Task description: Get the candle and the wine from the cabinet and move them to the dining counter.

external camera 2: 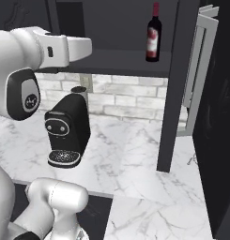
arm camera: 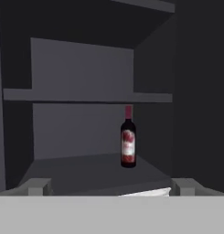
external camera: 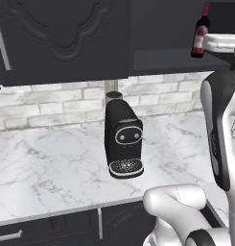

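Note:
The wine [arm camera: 128, 141], a small dark bottle with a red cap and reddish label, stands upright on the lower shelf of the open black cabinet [arm camera: 81, 73]. It also stands out in the base views as the wine [external camera: 201, 30] and the wine [external camera 2: 154, 33]. My gripper [arm camera: 111, 186] is open, level with that shelf and a short way in front of the bottle, which sits slightly right of centre between the fingertips [arm camera: 36, 185]. Nothing is between the jaws. The candle is out of view. A pale sliver [arm camera: 145, 192] at the shelf's near edge is unclear.
A black coffee machine [external camera: 123, 139] stands on the marble worktop [external camera: 47, 168] under the cabinet, against the brick wall. The cabinet's left door [external camera: 66, 33] is shut; an open door panel [external camera 2: 198, 70] hangs at the right. The dark panel [external camera 2: 175, 84] above the worktop is the cabinet's open door, seen edge-on.

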{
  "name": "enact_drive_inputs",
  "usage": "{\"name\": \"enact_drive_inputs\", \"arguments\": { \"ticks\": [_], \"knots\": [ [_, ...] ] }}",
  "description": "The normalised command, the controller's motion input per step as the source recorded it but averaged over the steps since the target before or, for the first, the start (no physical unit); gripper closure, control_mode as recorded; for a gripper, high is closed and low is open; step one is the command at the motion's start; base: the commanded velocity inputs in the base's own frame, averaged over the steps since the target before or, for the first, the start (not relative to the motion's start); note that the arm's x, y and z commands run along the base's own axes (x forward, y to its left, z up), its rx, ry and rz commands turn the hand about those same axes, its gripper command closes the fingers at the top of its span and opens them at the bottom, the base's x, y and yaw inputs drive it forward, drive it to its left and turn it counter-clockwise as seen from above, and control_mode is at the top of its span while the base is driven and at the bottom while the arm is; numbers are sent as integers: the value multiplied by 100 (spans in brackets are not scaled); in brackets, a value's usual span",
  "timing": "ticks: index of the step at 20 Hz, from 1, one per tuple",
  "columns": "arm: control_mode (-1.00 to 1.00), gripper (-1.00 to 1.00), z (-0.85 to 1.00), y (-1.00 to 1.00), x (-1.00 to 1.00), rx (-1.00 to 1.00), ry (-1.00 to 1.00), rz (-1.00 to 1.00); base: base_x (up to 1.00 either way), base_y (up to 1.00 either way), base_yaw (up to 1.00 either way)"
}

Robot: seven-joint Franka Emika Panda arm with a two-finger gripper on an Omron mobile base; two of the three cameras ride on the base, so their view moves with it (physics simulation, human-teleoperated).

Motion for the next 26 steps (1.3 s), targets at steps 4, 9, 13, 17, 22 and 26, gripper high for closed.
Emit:
{"name": "enact_drive_inputs", "arguments": {
  "ticks": [4, 9, 13, 17, 22, 26],
  "knots": [
    [-100, -100, 0, -18, 17, 0, 0, 0, 0, 0, 0],
    [-100, -100, 0, -27, 19, 0, 0, 0, 0, 0, 0],
    [-100, -100, 0, -21, 21, 0, 0, 0, 0, 0, 0],
    [-100, -100, 0, -8, 24, 0, 0, 0, 0, 0, 0],
    [-100, -100, 0, -2, 30, 0, 0, 0, 0, 0, 0],
    [-100, -100, 0, -3, 33, 0, 0, 0, 0, 0, 0]
  ]
}}
